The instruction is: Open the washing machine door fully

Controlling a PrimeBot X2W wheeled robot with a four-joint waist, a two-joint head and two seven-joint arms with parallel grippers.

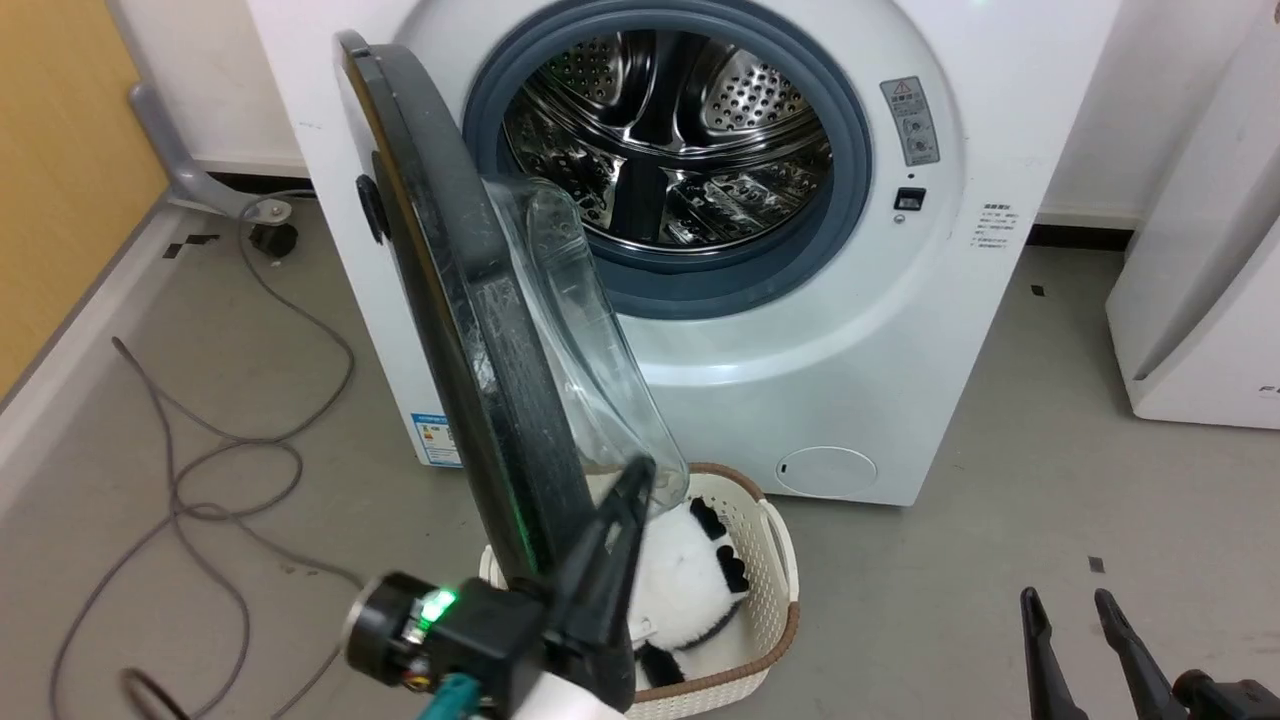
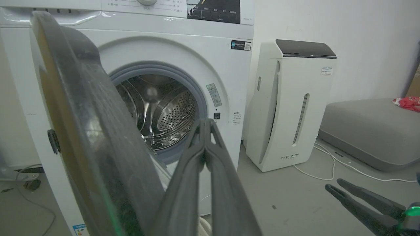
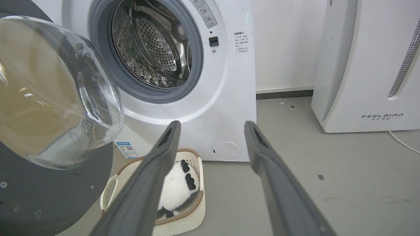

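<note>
Slip risk now: my left hand is pinched shut on nothing, and the washing machine door just to its left, half open, could slide off it and swing back. Door stands edge-on, upright, glass bowl facing the drum. Right hand wide, empty.

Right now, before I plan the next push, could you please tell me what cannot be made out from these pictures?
- Head view: whether the shut left gripper touches the washing machine door; they overlap, contact unclear.
- Head view: the plush toy in the basket, partly covered by door and gripper.
- Head view: the blue label, half behind the door, print too small.
- Head view: the right gripper, cut off by the bottom edge.
</note>
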